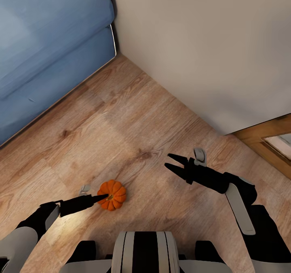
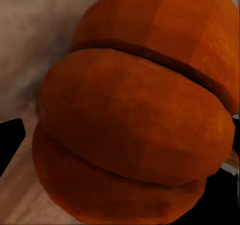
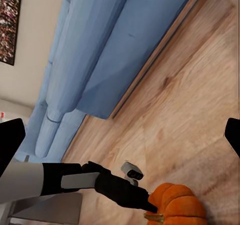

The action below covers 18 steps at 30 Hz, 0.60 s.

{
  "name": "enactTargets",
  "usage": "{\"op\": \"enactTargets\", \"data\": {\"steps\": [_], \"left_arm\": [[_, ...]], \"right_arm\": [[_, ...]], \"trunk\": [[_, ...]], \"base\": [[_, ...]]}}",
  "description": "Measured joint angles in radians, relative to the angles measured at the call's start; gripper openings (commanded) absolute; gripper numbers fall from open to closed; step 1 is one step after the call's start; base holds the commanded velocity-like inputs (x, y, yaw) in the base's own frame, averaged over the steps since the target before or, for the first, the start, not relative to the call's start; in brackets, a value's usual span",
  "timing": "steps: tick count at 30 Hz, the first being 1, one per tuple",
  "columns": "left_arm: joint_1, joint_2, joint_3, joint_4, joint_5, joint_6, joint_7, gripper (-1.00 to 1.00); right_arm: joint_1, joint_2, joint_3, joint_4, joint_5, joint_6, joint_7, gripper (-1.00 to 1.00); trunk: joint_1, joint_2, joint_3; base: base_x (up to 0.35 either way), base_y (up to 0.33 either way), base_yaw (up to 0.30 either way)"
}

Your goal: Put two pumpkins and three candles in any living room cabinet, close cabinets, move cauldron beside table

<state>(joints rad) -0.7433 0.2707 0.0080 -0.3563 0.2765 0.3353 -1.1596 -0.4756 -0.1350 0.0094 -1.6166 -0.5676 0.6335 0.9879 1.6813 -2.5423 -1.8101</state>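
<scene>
One bright-orange ribbed pumpkin (image 1: 113, 195) lies on the wooden floor just ahead of my base. My left gripper (image 1: 104, 197) reaches it from the left, open, with its jaws spread around the fruit. In the left wrist view the pumpkin (image 2: 135, 115) bulges very close between the fingers (image 2: 10, 142), which stand at the picture's edges. The right wrist view looks across at the pumpkin (image 3: 177, 205) with a dark left fingertip against it. My right gripper (image 1: 176, 164) hovers open and empty to the pumpkin's right. Candles, cabinet, cauldron and table are out of view.
A blue sofa (image 1: 44, 42) fills the far left, its base edge running diagonally across the floor. A pale wall (image 1: 210, 42) closes the right side, forming a corner with the sofa. A wooden frame (image 1: 266, 137) sits at the right edge.
</scene>
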Motion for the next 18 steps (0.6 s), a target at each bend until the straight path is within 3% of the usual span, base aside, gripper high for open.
{"op": "enactTargets", "data": {"steps": [10,11,18], "left_arm": [[-0.012,-0.023,-0.004,0.005,-0.003,-0.002,-0.006,1.00],[-0.012,-0.024,-0.004,0.005,-0.003,-0.003,-0.006,-1.00],[-0.013,-0.029,-0.005,0.005,-0.006,-0.008,-0.011,-1.00]], "right_arm": [[0.000,0.000,-0.007,0.000,0.000,0.000,0.004,1.00],[0.000,0.000,-0.007,0.000,0.000,0.000,0.004,1.00],[0.000,0.000,-0.008,0.000,0.000,0.000,0.004,1.00]], "trunk": [[0.000,0.000,0.000],[0.000,0.000,0.000],[0.000,0.000,0.000]], "base": [[0.000,0.000,0.000],[0.000,0.000,0.000],[0.000,0.000,0.000]]}}
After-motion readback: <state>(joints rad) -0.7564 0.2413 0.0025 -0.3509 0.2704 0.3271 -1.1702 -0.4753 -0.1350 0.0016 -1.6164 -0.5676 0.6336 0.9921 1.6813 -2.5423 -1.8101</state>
